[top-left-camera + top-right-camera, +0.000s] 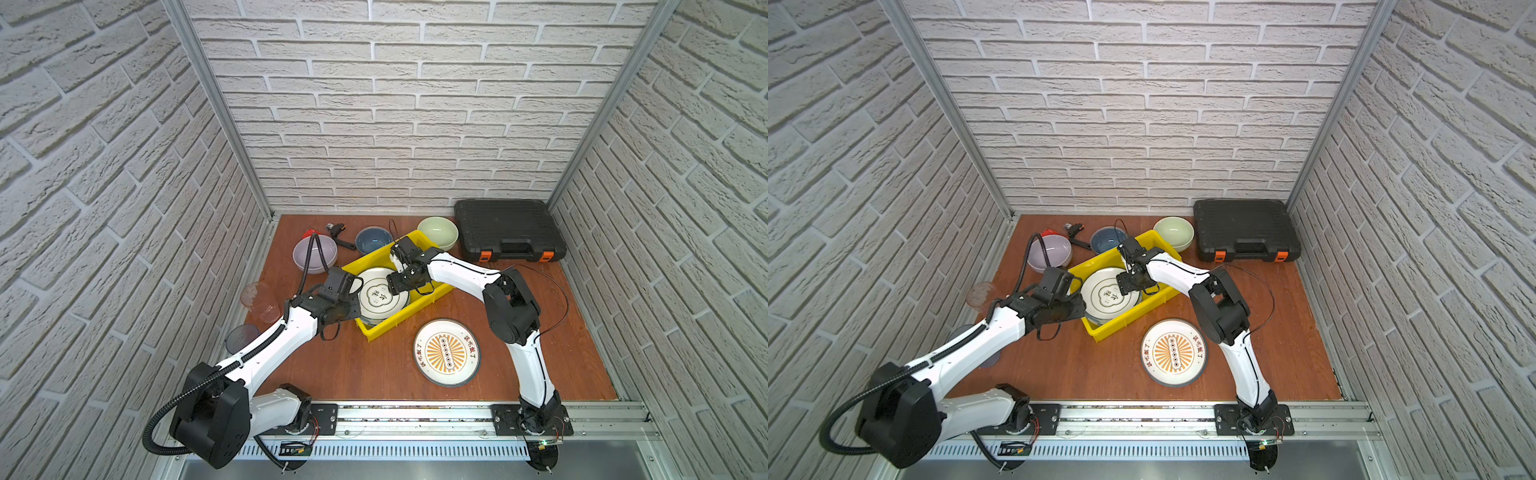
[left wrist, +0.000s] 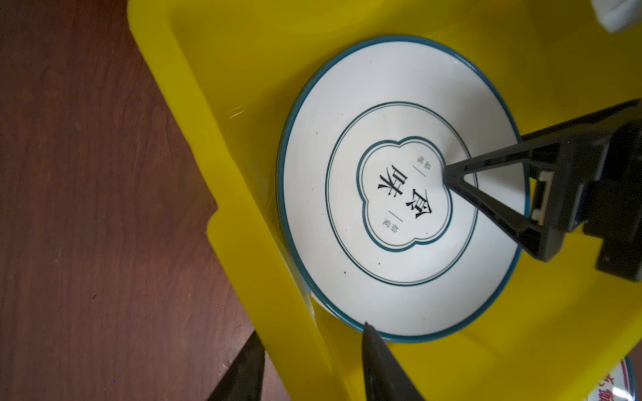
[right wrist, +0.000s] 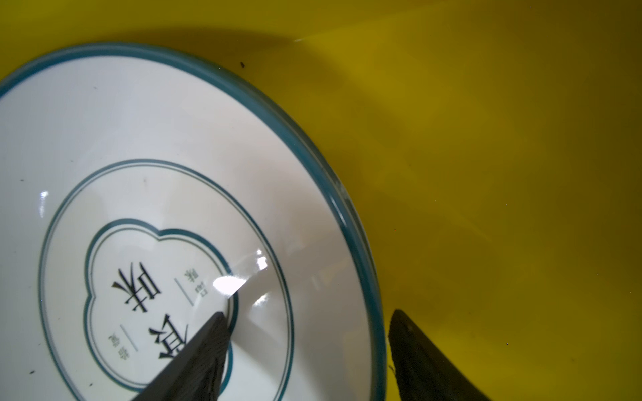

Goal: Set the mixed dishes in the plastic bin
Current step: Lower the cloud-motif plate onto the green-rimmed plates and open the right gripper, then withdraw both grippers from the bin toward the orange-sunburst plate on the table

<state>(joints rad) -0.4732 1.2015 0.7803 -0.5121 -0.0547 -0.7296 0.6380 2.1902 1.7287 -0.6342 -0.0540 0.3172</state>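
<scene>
Inside plastic bin (image 2: pixel 243 104), right gripper (image 3: pixel 307 312) jaws apart astride white printed plate (image 2: pixel 347 277) rim. At bin wall, left gripper (image 2: pixel 311 329) straddles it, fingers cut off; pinching or not unclear.

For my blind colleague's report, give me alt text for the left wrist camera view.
A white plate with a teal rim and black characters lies in the yellow bin. The right pincer hangs over its centre; the left pincer straddles the bin's wall.
</scene>
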